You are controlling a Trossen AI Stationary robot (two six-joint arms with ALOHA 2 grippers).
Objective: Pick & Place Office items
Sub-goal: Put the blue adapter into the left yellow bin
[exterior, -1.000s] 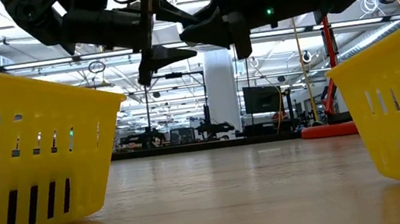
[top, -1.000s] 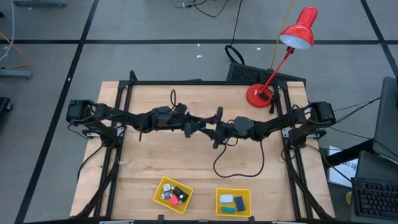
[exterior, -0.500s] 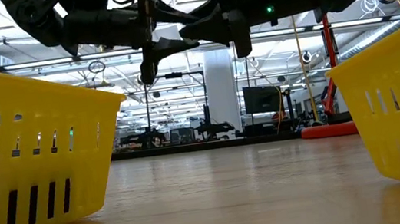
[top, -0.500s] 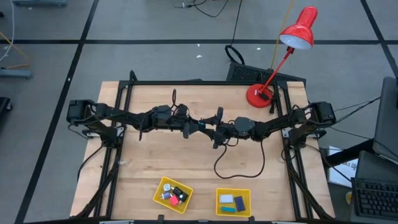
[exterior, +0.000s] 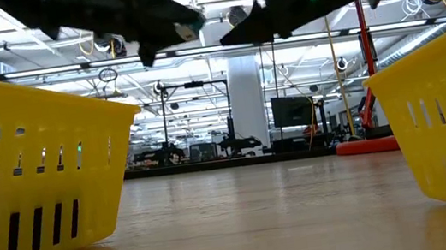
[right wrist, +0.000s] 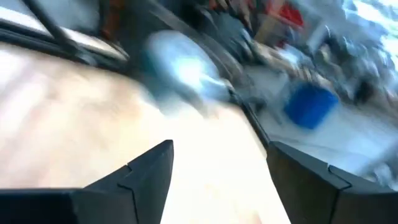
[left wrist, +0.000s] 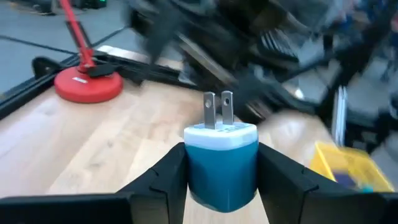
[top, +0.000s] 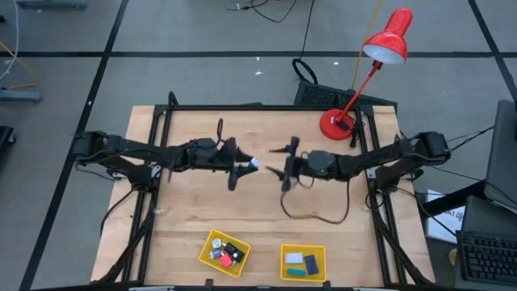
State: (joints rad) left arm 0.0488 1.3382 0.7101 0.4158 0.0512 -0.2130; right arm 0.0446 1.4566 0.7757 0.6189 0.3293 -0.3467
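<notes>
Two hands face each other above the middle of your table point(top: 194, 202). Your left hand point(left wrist: 222, 177) is pinching a light blue plug adapter point(left wrist: 221, 163), prongs pointing away from the wrist. Your right hand point(right wrist: 214, 180) is spread and holds nothing. Other office items lie in two yellow trays point(top: 224, 253) at the table's near edge.
</notes>
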